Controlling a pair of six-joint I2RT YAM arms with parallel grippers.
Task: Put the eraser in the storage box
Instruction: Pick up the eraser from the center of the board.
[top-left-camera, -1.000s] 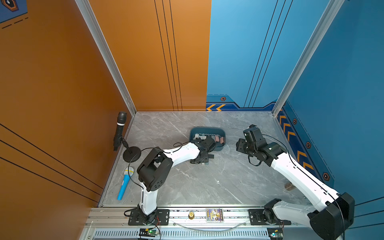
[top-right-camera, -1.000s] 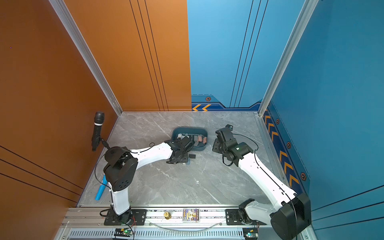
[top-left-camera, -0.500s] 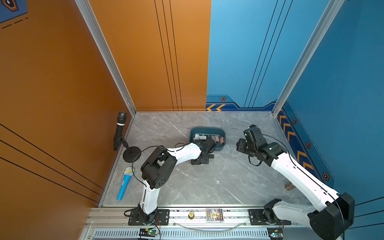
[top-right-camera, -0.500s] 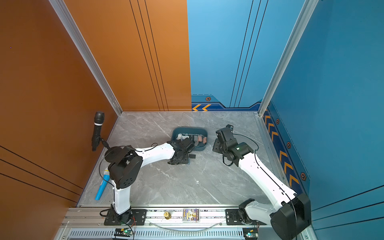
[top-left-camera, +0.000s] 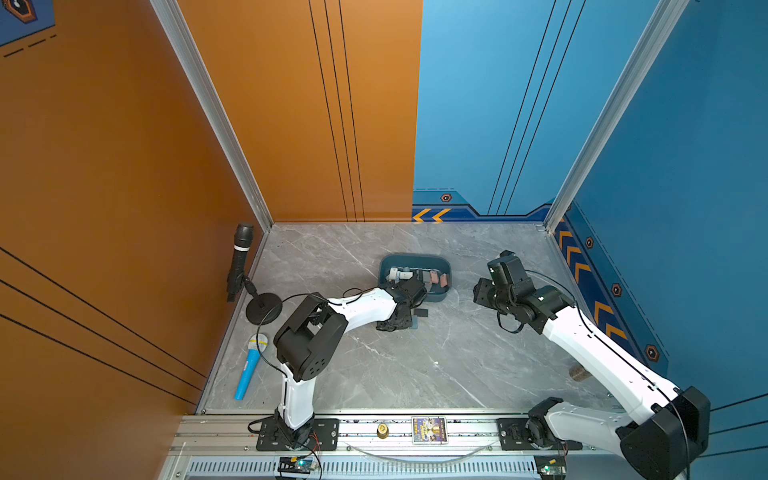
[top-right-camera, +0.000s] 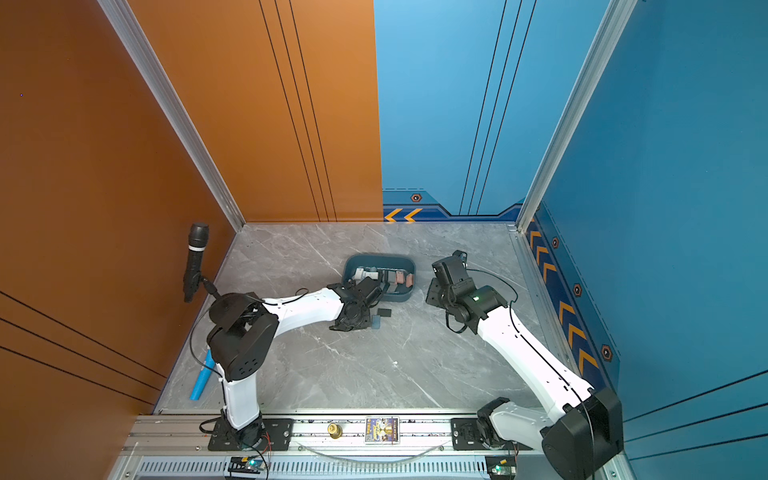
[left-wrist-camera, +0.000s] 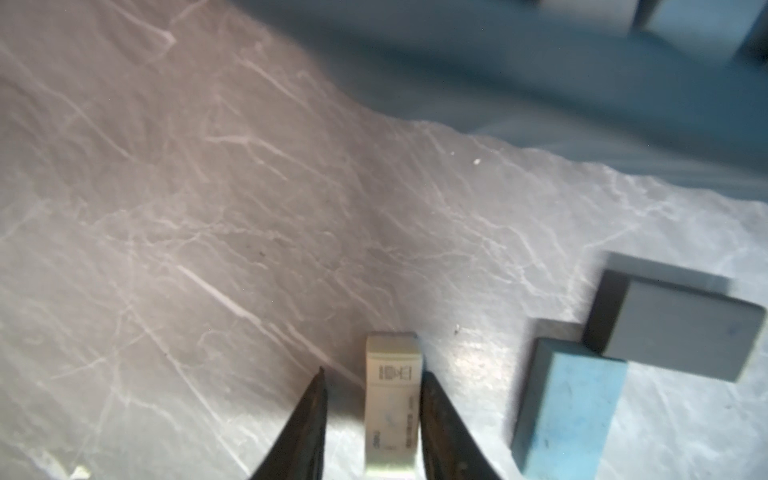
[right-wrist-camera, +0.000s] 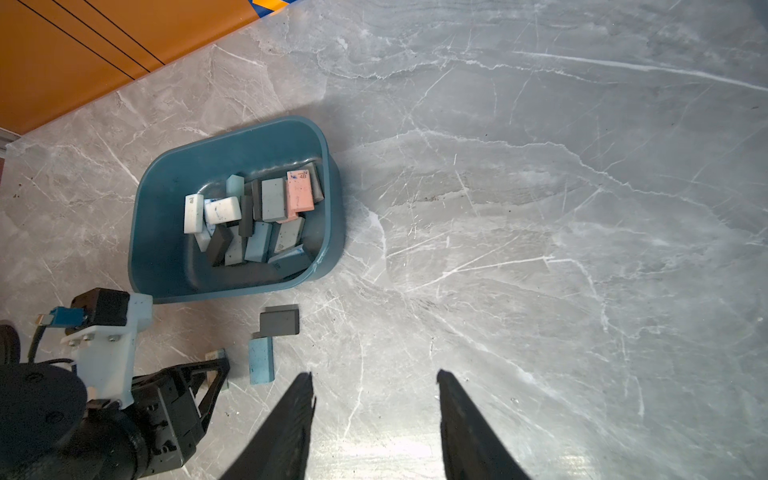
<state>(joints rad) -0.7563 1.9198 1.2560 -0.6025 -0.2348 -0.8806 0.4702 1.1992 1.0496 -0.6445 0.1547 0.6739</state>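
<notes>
Bright, even light; my left wrist view blurs the dark teal plastic tub (left-wrist-camera: 540, 83), glare sheens the grey marble tabletop (right-wrist-camera: 395, 453)

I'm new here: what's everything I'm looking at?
storage box: one, dark teal, mid-table
erasers in the box: a dozen or more, mixed colours
white eraser: one, on table near the box
light blue eraser: one, on table near the box
dark grey eraser: one, beside the blue one
black microphone: one, on stand, left edge
toy microphone: one, blue, front left
brass knob: one, front rail
left gripper: black, open around white eraser
right gripper: black, open, empty
</notes>
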